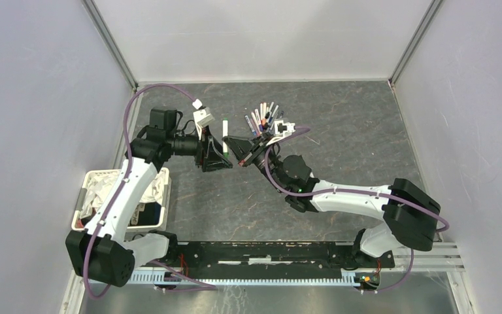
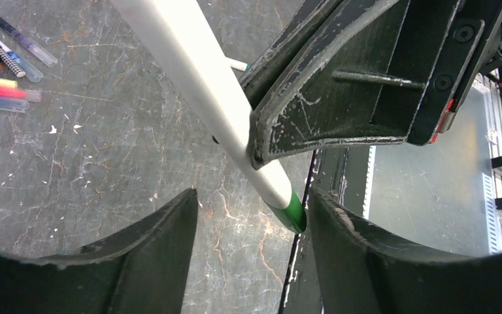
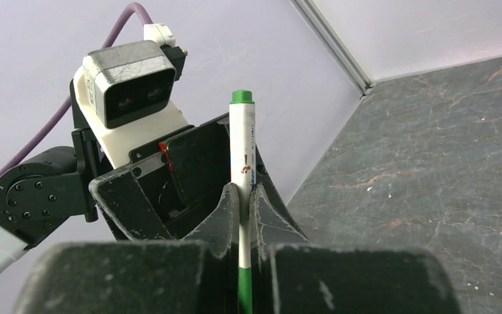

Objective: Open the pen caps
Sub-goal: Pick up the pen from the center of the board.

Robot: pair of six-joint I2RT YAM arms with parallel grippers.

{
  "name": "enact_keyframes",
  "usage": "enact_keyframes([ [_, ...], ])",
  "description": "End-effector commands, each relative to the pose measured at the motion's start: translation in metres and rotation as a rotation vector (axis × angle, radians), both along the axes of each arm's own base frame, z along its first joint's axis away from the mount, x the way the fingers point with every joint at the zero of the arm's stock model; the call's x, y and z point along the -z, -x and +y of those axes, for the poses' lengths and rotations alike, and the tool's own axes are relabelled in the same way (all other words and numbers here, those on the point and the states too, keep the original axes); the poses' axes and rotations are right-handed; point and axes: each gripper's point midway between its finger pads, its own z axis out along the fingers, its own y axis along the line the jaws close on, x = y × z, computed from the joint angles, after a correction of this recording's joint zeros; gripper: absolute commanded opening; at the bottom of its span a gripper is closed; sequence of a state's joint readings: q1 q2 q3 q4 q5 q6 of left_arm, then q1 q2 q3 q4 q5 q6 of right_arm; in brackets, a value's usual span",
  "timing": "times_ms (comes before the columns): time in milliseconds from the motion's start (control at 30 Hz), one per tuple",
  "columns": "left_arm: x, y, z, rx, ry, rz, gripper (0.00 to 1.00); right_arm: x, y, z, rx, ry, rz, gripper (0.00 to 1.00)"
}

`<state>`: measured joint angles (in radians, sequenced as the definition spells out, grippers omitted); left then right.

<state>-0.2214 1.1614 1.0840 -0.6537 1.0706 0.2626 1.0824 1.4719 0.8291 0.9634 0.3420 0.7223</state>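
Fingers of the right gripper (image 3: 242, 191) were clamped on the barrel of a white pen (image 3: 242, 147), held above the dark marbled table (image 1: 353, 150). Its green cap (image 2: 289, 210) stuck out just past those fingertips and sat between the parted fingers of the left gripper (image 2: 251, 199), close against one of them; whether it touched could not be told. Beyond both grippers, the other pens (image 1: 265, 116) lay bunched together on the table.
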Motion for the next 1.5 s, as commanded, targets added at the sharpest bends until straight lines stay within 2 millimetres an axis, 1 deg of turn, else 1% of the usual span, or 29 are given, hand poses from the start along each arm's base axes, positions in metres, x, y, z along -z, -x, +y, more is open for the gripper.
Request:
enact_keyframes([
  [0,-0.013,0.009,-0.004,0.026,0.046,-0.023,0.66,-0.026,0.007,0.003,-0.016,-0.083,-0.026,0.0],
  [67,-0.012,0.01,-0.003,0.024,0.042,-0.024,0.58,-0.026,0.007,0.003,-0.012,-0.081,-0.029,0.0],
  [100,-0.01,0.01,-0.002,0.02,0.037,-0.028,0.51,-0.026,0.008,0.003,-0.011,-0.081,-0.027,0.0],
  [167,-0.006,0.007,0.0,0.002,0.019,-0.037,0.31,-0.026,0.009,0.002,-0.009,-0.082,-0.026,0.0],
  [200,-0.005,0.005,0.001,-0.01,0.009,-0.045,0.24,-0.025,0.01,0.001,-0.007,-0.08,-0.023,0.0],
  [267,-0.002,0.002,0.004,-0.034,-0.016,-0.071,0.14,-0.024,0.011,0.0,-0.001,-0.075,-0.024,0.0],
  [367,0.002,-0.004,0.009,-0.067,-0.055,-0.106,0.03,-0.019,0.01,-0.002,0.006,-0.055,-0.011,0.0],
  [433,0.005,-0.007,0.014,-0.082,-0.086,-0.13,0.02,-0.014,0.009,-0.006,0.022,-0.032,0.008,0.0],
  [467,0.007,-0.009,0.016,-0.09,-0.108,-0.154,0.02,-0.013,0.008,-0.01,0.035,-0.019,0.017,0.02],
  [500,0.01,-0.011,0.02,-0.097,-0.133,-0.173,0.02,-0.009,0.006,-0.014,0.051,0.004,0.031,0.06],
  [567,0.018,-0.014,0.028,-0.1,-0.196,-0.223,0.02,-0.011,0.001,-0.021,0.05,0.037,0.048,0.18],
  [600,0.024,-0.014,0.032,-0.086,-0.232,-0.256,0.02,-0.012,-0.004,-0.024,0.038,0.052,0.06,0.26],
  [667,0.036,-0.013,0.043,-0.06,-0.316,-0.327,0.02,-0.017,-0.013,-0.027,-0.027,0.103,0.077,0.42],
  [700,0.043,-0.011,0.05,-0.039,-0.366,-0.369,0.02,-0.015,-0.016,-0.028,-0.07,0.147,0.091,0.45],
  [767,0.054,-0.007,0.065,0.003,-0.472,-0.444,0.02,-0.012,-0.021,-0.029,-0.162,0.23,0.113,0.5],
  [833,0.066,-0.001,0.079,0.06,-0.571,-0.478,0.02,-0.011,-0.023,-0.03,-0.253,0.307,0.126,0.54],
  [867,0.071,0.003,0.085,0.093,-0.612,-0.497,0.02,-0.003,-0.024,-0.029,-0.291,0.356,0.151,0.56],
  [900,0.074,0.006,0.091,0.126,-0.649,-0.52,0.02,-0.004,-0.023,-0.026,-0.339,0.396,0.153,0.57],
  [933,0.077,0.009,0.095,0.159,-0.681,-0.546,0.02,0.006,-0.021,-0.021,-0.389,0.445,0.178,0.58],
  [967,0.079,0.012,0.1,0.188,-0.713,-0.576,0.02,0.01,-0.016,-0.016,-0.448,0.48,0.193,0.59],
  [1033,0.083,0.014,0.109,0.258,-0.781,-0.668,0.02,0.029,-0.007,-0.005,-0.561,0.53,0.266,0.59],
  [1100,0.08,0.014,0.116,0.304,-0.834,-0.762,0.02,0.043,0.003,0.006,-0.642,0.547,0.309,0.58],
  [1167,0.074,0.014,0.118,0.335,-0.861,-0.842,0.02,0.053,0.014,0.018,-0.688,0.564,0.32,0.58],
  [1233,0.067,0.014,0.118,0.348,-0.865,-0.899,0.02,0.059,0.027,0.029,-0.746,0.568,0.325,0.59],
  [1300,0.064,0.015,0.117,0.362,-0.869,-0.924,0.02,0.063,0.039,0.04,-0.808,0.562,0.336,0.58],
  [1400,0.065,0.016,0.12,0.382,-0.886,-0.937,0.02,0.064,0.054,0.05,-0.872,0.543,0.33,0.58],
  [1467,0.067,0.018,0.122,0.401,-0.9,-0.946,0.02,0.063,0.06,0.054,-0.901,0.535,0.32,0.58],
])
